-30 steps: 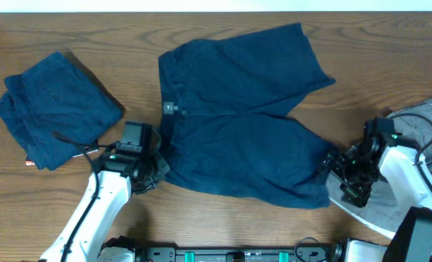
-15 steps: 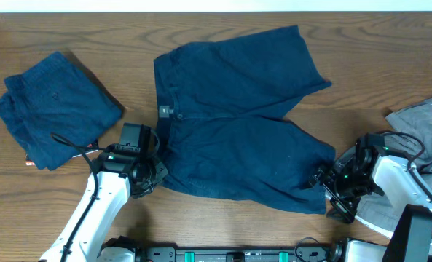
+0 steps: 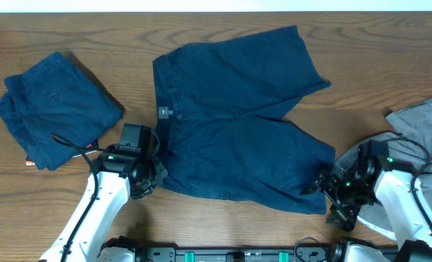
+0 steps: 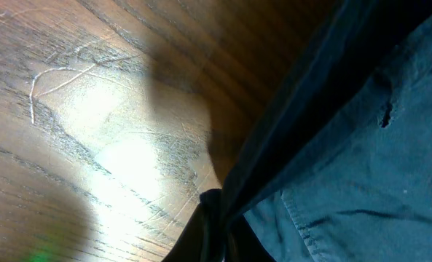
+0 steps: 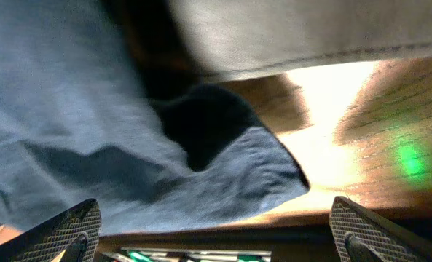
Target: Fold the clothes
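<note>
Judging from how things lie, you are partway through the job. A folded bundle of matching navy shorts (image 3: 55, 109) sits well off to the outer side of your left claw (image 3: 156, 173), and that one looks done. The dark navy blue fabric shorts (image 3: 237, 138) in hand lie spread open and flat on the brown wooden table (image 3: 376, 80). They fill the stretch between your two claws, with no fold made yet.

Your left claw is pressed together on the waistband corner, and the wrist view shows the cloth drawn into its tips. Your right claw (image 3: 323, 183) stands spread wide, its fingers (image 5: 70, 229) holding nothing, with the near leg's hem corner just ahead of them. A crumpled grey cloth garment (image 3: 419, 120) lies behind that claw, unfolded. I judge that you need a grip on that hem before the first fold can begin.
</note>
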Available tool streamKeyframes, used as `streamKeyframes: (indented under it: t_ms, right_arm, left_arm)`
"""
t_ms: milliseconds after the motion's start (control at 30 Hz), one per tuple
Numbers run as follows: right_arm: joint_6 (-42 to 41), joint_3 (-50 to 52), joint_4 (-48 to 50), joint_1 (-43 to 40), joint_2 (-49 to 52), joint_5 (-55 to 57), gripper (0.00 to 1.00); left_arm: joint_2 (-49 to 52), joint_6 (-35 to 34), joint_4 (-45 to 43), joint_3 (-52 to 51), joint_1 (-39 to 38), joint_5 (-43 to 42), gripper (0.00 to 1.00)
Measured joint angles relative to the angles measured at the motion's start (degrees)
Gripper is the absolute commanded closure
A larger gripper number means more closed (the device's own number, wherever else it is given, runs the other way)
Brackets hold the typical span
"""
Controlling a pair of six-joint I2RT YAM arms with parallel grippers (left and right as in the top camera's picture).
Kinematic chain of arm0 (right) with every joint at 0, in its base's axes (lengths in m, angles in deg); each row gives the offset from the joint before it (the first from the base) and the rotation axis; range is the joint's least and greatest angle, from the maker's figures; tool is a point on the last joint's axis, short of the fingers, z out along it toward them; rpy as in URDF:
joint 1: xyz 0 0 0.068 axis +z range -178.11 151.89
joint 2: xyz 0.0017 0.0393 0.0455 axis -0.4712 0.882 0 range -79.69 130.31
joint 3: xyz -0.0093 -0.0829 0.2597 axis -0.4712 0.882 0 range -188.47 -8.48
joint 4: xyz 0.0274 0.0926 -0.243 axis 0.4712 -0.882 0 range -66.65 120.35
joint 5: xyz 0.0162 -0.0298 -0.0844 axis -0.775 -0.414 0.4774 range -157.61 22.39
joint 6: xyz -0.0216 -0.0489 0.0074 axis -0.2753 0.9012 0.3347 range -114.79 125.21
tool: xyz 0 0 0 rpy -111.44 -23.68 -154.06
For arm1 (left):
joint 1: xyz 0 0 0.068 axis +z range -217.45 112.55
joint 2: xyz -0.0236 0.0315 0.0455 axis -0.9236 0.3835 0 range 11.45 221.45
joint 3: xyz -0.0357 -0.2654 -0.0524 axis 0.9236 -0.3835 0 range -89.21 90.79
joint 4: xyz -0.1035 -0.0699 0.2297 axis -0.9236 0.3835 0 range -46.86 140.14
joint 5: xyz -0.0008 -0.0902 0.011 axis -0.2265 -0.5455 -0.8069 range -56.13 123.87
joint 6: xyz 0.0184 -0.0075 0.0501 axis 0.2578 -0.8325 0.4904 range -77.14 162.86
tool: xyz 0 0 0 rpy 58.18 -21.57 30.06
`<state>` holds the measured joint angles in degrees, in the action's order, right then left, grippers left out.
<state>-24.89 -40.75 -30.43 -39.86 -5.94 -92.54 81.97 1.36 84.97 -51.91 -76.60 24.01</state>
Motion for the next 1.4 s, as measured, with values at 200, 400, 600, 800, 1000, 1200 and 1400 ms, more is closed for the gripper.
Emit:
streamKeyframes:
  t_ms: [200,400,600,800,1000,1200,1400]
  right_arm:
    - [-4.98,7.19,6.58,0.00,-1.18,-0.55,0.04]
    - [-11.19,9.70,9.86,0.00,-3.15,-3.85,0.26]
    - [-11.96,12.15,18.53,0.02,-2.89,-8.79,0.99]
    - [-11.43,12.50,21.14,0.00,-2.78,-8.31,0.99]
    - [-9.90,6.34,17.03,-0.02,-2.84,-1.46,0.99]
    - [-7.34,-7.74,7.37,0.00,-5.81,4.61,0.99]
    - [-4.09,-19.39,0.39,0.00,-11.28,6.75,0.99]
  left_arm:
    - [0.00,0.02,0.02,0.02,0.00,0.02,0.94]
    - [0.00,0.00,0.11,0.02,0.00,0.00,0.94]
    - [0.00,0.02,0.17,0.02,0.00,0.02,0.94]
    - [0.00,1.60,2.25,0.02,0.00,-0.61,0.94]
    - [-2.08,7.61,9.53,0.76,0.04,-6.43,0.94]
    - [-11.04,12.28,19.50,6.03,0.02,-9.68,0.94]
    - [-23.41,15.23,25.09,12.11,-0.07,-13.16,0.94]
